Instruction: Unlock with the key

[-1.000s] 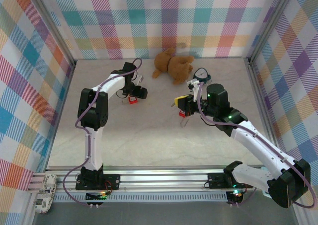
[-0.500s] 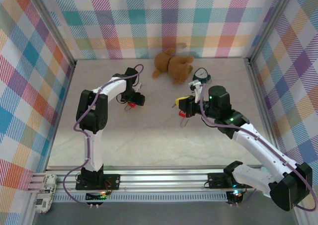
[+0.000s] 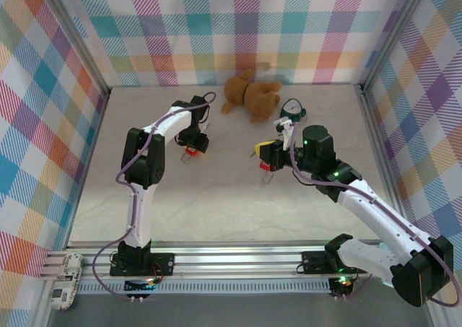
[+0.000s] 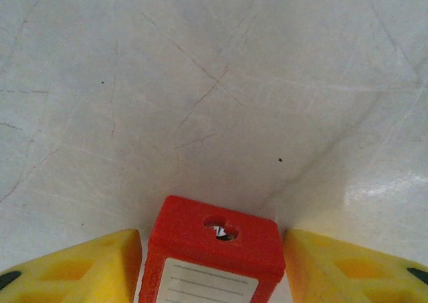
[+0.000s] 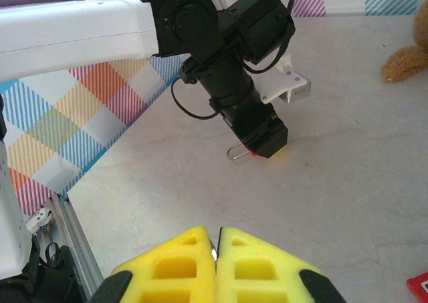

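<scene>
Left fingers are closing on the padlock, right fingers pinching the key; not yet gripped, the padlock's looking likely to twist at the keyhole

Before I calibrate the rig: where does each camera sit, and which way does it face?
Top external: above and behind the bases, looking down on the table; shows the left arm, right arm, left gripper and right gripper.
Left wrist: on the left arm, looking along its yellow fingers at the red padlock between them.
Right wrist: on the right arm, looking over its shut fingers, a sliver of key between them, toward the left arm.
Shared: that padlock appears in all three.
</scene>
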Controlling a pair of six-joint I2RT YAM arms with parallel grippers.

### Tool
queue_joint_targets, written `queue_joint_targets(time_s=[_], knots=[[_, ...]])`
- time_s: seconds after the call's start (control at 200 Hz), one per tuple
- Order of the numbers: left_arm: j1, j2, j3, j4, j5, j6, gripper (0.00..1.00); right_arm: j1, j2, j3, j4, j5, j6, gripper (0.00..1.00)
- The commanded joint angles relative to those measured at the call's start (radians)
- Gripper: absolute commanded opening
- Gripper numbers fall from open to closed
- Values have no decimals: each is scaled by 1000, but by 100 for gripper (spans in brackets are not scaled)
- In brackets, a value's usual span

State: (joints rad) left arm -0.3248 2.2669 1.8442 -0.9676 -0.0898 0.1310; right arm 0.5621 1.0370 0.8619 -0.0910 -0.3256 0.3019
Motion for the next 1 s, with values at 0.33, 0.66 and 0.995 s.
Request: queue_joint_targets(time_s=[0.33,0.66,0.995], knots=[[13,27,-26,-110,44,14,54,-4,20,-9,60,-21,5,3],[33,57,1,-152,80,15,50,-3,17,-12,60,-22,4,3],[39,61,-12,-177,97,19,49,-4,40,-8,84,-47,17,3]])
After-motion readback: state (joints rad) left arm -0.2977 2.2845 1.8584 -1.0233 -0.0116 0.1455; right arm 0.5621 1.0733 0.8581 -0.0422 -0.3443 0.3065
